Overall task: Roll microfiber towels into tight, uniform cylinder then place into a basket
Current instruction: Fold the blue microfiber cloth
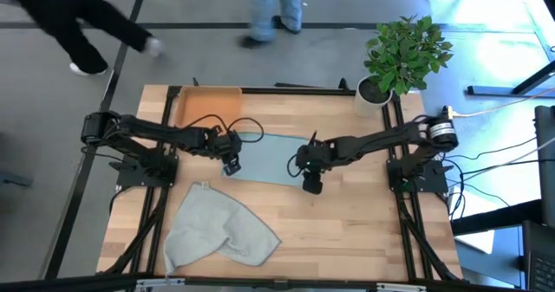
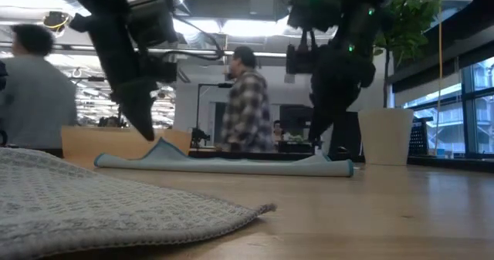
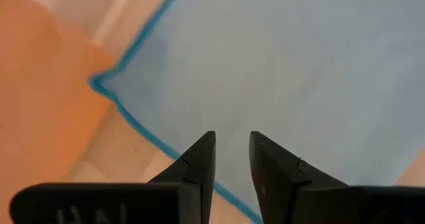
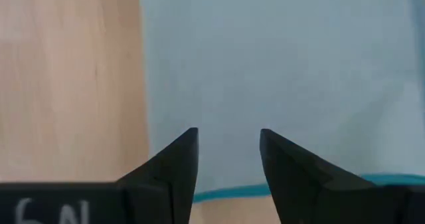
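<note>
Left gripper [image 3: 231, 147] narrowly parted, right gripper [image 4: 228, 144] wider, both empty over blue towel [image 1: 269, 156] beside basket [image 1: 206, 107]. Risk: uneven pinches, probably skewed roll.

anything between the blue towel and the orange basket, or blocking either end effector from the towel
Nothing visible. The blue towel lies flat beside the orange basket, and the left end effector and right end effector both stand open directly over its edges.
</note>
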Controlling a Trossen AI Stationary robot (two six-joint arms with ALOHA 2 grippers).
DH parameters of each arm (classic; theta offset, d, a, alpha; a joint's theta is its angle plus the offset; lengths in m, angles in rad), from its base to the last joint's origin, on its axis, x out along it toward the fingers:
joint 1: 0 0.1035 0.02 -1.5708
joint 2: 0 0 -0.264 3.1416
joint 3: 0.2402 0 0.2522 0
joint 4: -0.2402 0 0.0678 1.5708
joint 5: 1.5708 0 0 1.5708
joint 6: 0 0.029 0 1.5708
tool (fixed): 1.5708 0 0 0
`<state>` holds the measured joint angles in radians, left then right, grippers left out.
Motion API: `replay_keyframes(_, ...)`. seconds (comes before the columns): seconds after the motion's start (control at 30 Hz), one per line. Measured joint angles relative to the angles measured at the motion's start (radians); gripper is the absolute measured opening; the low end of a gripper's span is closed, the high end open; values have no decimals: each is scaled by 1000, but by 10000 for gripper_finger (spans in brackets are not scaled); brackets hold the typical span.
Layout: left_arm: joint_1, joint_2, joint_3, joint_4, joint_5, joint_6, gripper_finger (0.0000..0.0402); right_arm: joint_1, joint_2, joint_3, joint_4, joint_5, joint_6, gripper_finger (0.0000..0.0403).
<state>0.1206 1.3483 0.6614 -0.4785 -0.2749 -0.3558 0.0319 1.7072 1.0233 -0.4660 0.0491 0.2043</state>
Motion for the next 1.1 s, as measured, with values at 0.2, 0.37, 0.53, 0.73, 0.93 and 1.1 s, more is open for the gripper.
replay_keyframes(0.2, -25, 0, -56, 43, 5, 0, 78, 0, 100, -1, 50, -131, 1, 163)
replay_keyframes(0.37, -53, 0, -83, 71, 10, -8, 79, -1, 143, 5, 60, -130, 24, 163)
replay_keyframes(0.53, -79, 0, -103, 104, 12, -12, 74, -3, 139, 4, 52, -130, 15, 163)
replay_keyframes(0.73, -110, 0, -135, 137, 12, -91, 76, -3, 133, 3, 51, -130, -7, 163)
replay_keyframes(0.93, -140, 0, -151, 139, 12, -135, 71, -3, 134, 2, 48, -130, -30, 163)
replay_keyframes(1.1, -168, 0, -151, 138, 12, -193, 71, -3, 134, 2, 43, -118, -54, 163)
